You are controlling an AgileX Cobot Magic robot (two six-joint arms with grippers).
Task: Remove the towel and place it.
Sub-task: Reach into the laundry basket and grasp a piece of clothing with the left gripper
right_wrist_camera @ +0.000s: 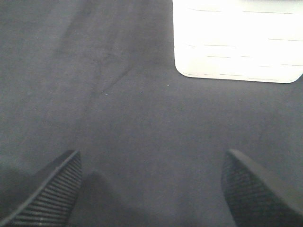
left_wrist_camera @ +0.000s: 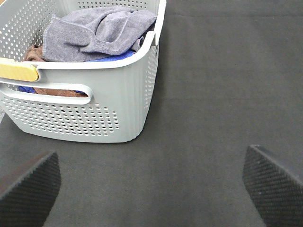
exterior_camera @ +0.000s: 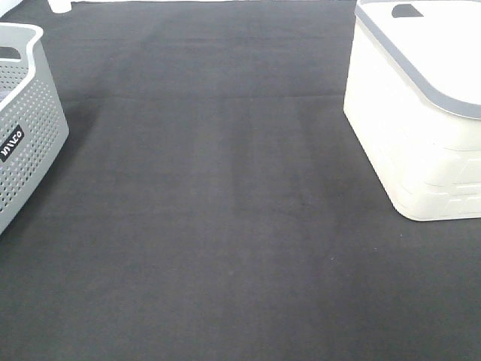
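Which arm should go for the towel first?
Left. The left end effector is open and faces the grey basket, where the towel lies on top. The right end effector, also open, faces only the white bin and dark mat.

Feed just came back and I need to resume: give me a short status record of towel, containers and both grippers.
towel: crumpled on top of the pile in the grey basket, untouched
other contents: blue cloth and brown cloth underneath
white bin: across the black mat, on the right
left gripper: open, empty, short of the basket
right gripper: open, empty, white bin ahead
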